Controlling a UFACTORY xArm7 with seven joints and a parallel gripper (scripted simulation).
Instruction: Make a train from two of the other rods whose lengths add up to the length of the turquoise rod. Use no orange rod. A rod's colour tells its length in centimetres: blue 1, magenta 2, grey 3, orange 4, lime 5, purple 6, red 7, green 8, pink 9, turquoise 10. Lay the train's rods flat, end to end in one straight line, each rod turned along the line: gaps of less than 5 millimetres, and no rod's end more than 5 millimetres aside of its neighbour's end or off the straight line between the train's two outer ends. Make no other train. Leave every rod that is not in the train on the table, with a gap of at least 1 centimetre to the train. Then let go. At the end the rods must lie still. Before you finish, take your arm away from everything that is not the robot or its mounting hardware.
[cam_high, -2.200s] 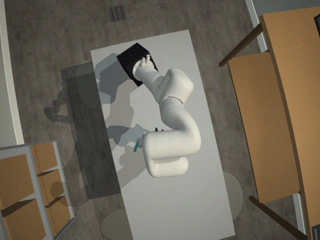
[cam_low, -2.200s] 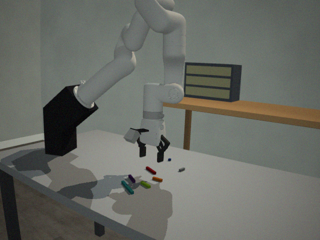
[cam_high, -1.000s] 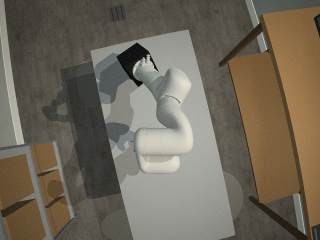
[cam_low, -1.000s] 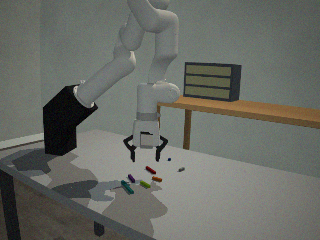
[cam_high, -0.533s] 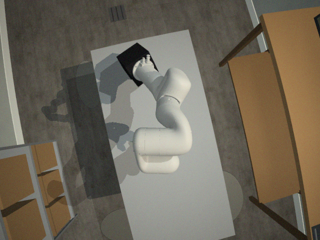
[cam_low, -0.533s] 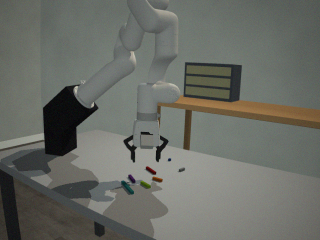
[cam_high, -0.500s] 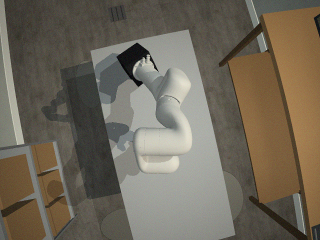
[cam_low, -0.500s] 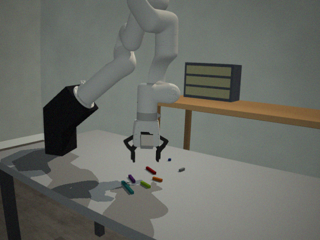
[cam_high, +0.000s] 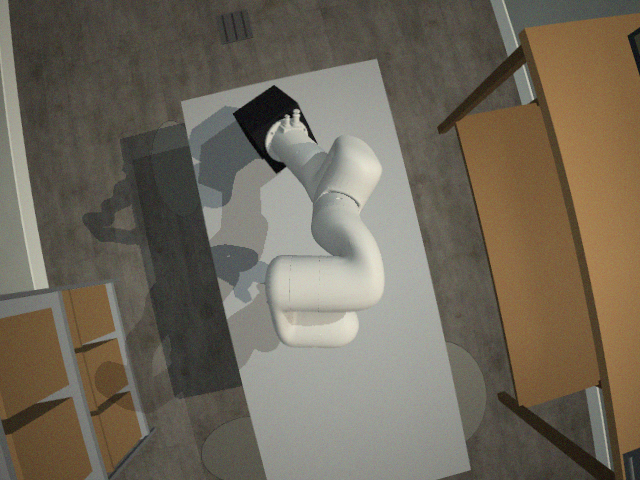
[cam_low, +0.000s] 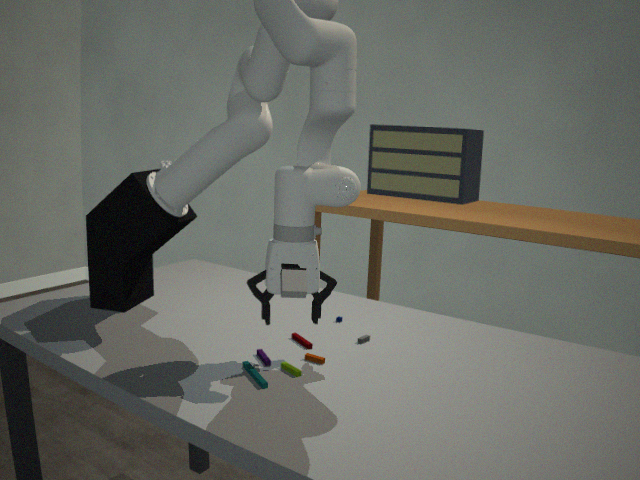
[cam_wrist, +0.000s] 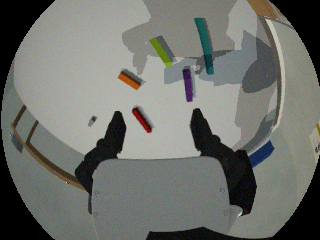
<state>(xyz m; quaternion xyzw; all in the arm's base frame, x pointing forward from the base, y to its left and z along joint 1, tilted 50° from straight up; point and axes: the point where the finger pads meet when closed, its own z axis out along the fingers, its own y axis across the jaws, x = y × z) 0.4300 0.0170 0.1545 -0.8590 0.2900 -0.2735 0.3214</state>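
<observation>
No rods are joined yet: the red rod (cam_low: 301, 340) and grey rod (cam_low: 363, 338) lie apart near the surface's (cam_low: 465, 403) middle, with the turquoise rod (cam_low: 254, 374) nearer its front edge; the open, empty claw (cam_low: 290, 318) hangs above the red one
</observation>
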